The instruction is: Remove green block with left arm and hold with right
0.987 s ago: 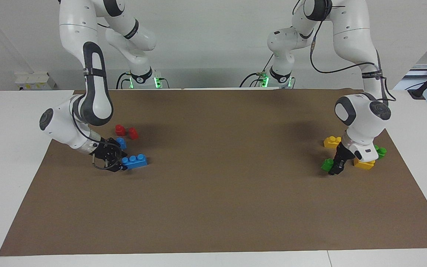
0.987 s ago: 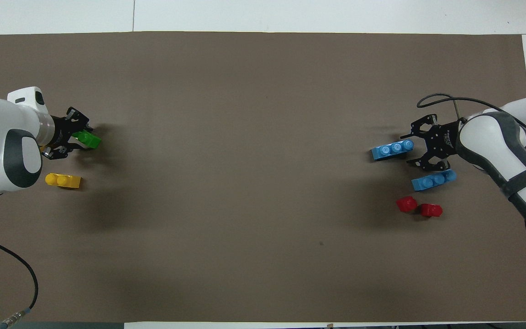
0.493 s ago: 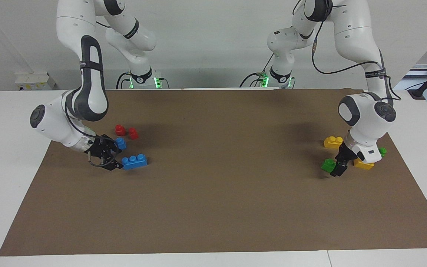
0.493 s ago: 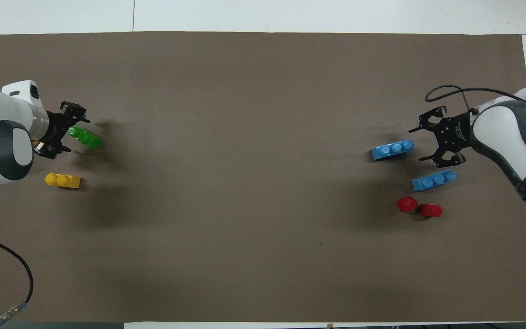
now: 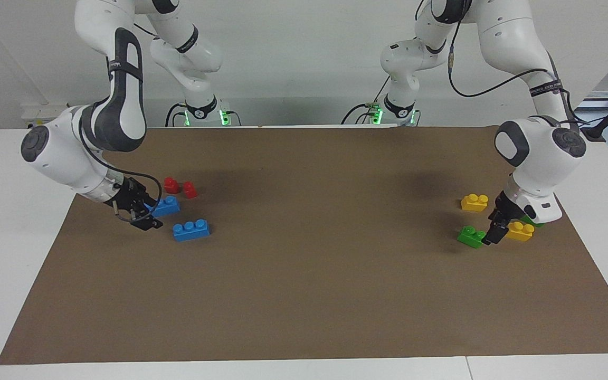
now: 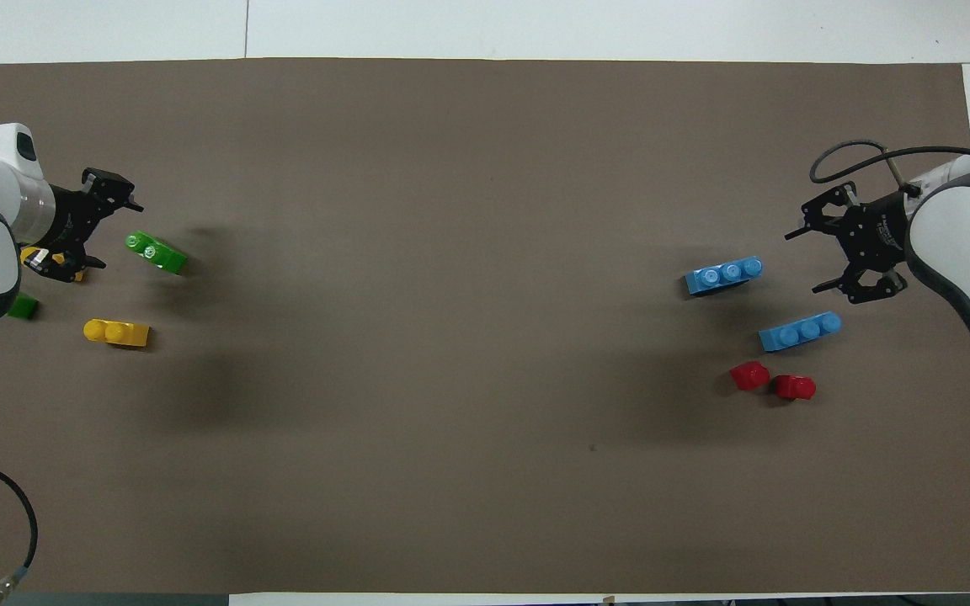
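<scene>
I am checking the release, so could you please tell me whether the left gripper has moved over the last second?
Yes. The left gripper has drawn back off the small green plastic brick, toward the mat's edge.

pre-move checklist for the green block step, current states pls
1. Green block free on the mat: ok, lying alone, nothing stacked on it.
2. Left pincer open: ok, fingers spread beside the block, not touching.
3. Left pincer holding anything: ok, nothing between the fingers.
4. Right pincer open and unloaded: ok, over the mat by the blue bricks.
5. Second green brick kept apart: ok, mostly hidden under the left arm, away from the target.
6. Yellow brick out of the approach: ok, nearer to the robots than the green block.
</scene>
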You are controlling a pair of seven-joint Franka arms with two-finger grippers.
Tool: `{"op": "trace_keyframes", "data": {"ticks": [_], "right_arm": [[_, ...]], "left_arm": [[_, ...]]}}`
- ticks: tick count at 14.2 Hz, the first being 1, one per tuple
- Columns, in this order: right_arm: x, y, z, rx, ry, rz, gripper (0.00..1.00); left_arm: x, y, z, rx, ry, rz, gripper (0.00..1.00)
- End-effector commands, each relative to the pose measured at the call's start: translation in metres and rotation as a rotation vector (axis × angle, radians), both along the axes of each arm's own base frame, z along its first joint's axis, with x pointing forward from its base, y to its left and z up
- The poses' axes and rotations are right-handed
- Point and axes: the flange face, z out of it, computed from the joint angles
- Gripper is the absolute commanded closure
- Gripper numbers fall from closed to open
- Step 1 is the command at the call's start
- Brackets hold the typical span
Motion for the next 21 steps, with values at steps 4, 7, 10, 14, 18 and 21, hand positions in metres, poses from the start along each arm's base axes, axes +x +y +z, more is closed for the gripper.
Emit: {"op": "trace_keyframes", "data": {"ticks": [4,7,10,14,18,21], "right_arm": [[-0.014,0.008,0.08,-0.051,-0.077,0.25,0.0],[-0.029,0.022,0.117,-0.071,-0.133,0.442,0.0],[-0.045,0.038,0.141,-0.083,-0.152,0.627,0.0],[-0.059,0.068,0.168,-0.117,-0.111,0.89,0.0],[-0.057,0.078,0.187,-0.14,-0.119,0.998,0.0],[-0.051,0.076,0.191,-0.158,-0.151,0.99,0.0]], "left_arm": [[-0.008,-0.025,0.049,0.061,0.049,-0.162,0.0],[-0.007,-0.044,0.079,0.076,0.064,-0.235,0.0],[-0.016,-0.06,0.097,0.086,0.069,-0.326,0.0],[-0.029,-0.073,0.126,0.1,0.06,-0.502,0.0],[-0.054,-0.071,0.166,0.116,0.071,-0.731,0.0],[-0.067,-0.073,0.181,0.107,0.1,-0.774,0.0]]}}
